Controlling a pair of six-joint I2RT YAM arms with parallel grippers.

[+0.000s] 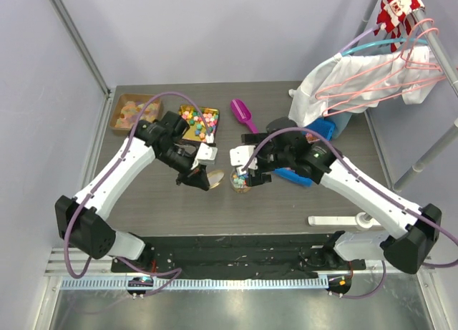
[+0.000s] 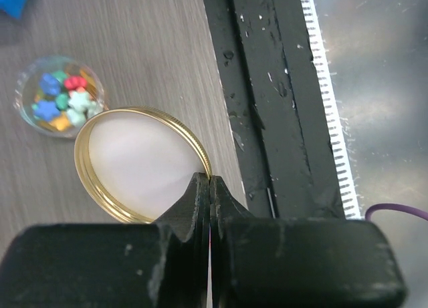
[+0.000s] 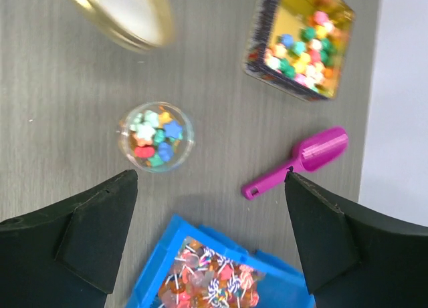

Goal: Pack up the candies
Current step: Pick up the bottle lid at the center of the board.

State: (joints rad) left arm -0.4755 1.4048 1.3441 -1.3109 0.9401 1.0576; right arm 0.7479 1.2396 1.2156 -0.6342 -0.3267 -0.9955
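Candies [image 3: 155, 137] look light, loose; take their jar [image 3: 191, 141] by its wall, just ahead of the wide-spread right gripper [image 3: 210, 181]; left gripper [image 2: 209, 188] pinches the lid [image 2: 134, 164].

From above and behind the arms, we look down from well off on the whole table [image 1: 286, 201], with the bases at its near edge. The left wrist view sits low and close, facing right past the left fingers [image 2: 200, 208] over the lid [image 2: 140, 164] toward the jar [image 2: 60, 96]. The right wrist view looks straight down from higher, between the right fingers [image 3: 93, 234]. All three views share jar and lid, and the scoop [image 3: 301, 160] shows here and from above.
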